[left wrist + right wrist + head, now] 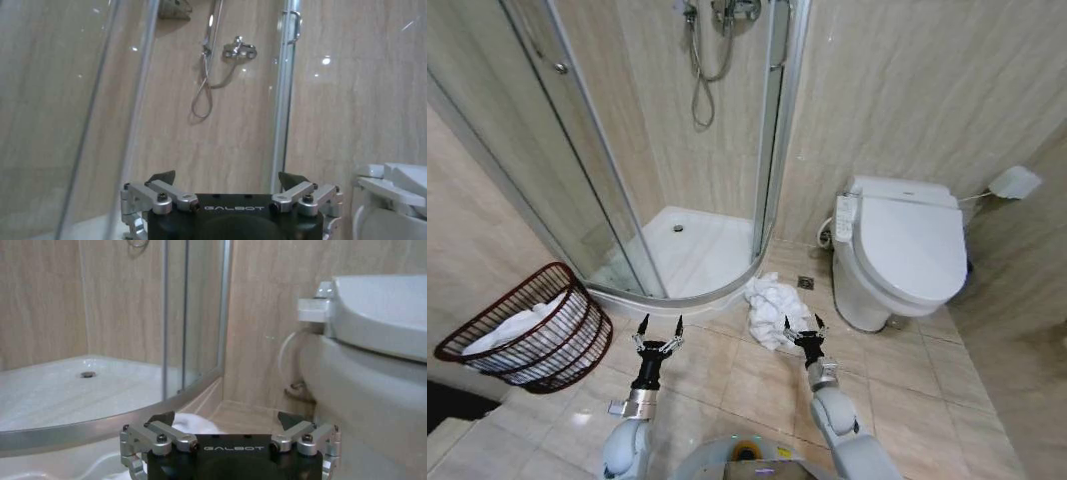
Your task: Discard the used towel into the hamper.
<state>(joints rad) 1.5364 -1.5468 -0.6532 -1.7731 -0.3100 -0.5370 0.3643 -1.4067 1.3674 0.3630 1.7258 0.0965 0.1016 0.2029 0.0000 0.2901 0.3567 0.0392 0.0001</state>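
Far left we have the hamper (pixel 522 338), upright on the beige tiled floor (pixel 747 385) with white cloth inside. Next, our left gripper (pixel 659 326) hovers over the tiles, fingers spread wide and empty, "GALBOT" printed on its body. Beyond it, the glass shower stall (pixel 627 150). The crumpled white towel (pixel 772 305) lies mid-floor, our right gripper (pixel 804 325) just near it, wide open. The toilet (pixel 902 250) sits right.
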